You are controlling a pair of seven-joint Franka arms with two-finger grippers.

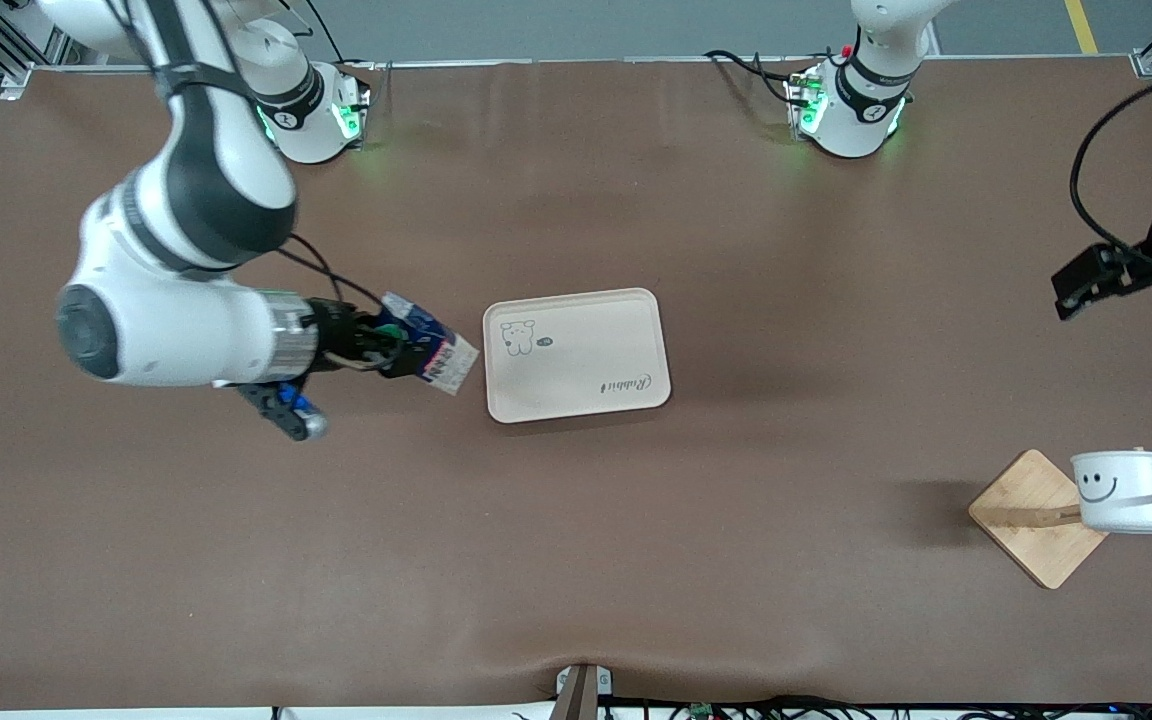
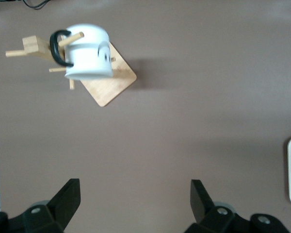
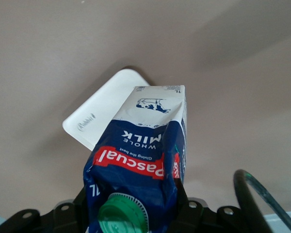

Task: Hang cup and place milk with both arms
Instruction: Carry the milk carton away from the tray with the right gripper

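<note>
The right end effector point(image 1: 406, 352) has its fingers clamped on the blue top part of the milk point(image 1: 431, 350), just by the green cap point(image 3: 122, 213), and the carton hangs tilted over the bare bench point(image 1: 576, 560) just beside the cream tray point(image 1: 576, 352), toward the right arm's end. The carton wall looks dented where the fingers press, so I'd worry about the squeeze: a soft carton can crumple further or slide out of the grip. The tilt is the other risk. If it gets set down on the tray at that angle it will likely tip over rather than stand, and coming in low could knock the tray's rim and shove the tray.

The cup point(image 1: 1124, 490) already hangs by its black handle on a peg of the wooden rack point(image 1: 1036, 517), toward the left arm's end of the bench. The left end effector point(image 2: 135, 194) waits above the bench with fingers wide apart, holding nothing. A careless swing from that arm could jog the rack and shake the cup off.
</note>
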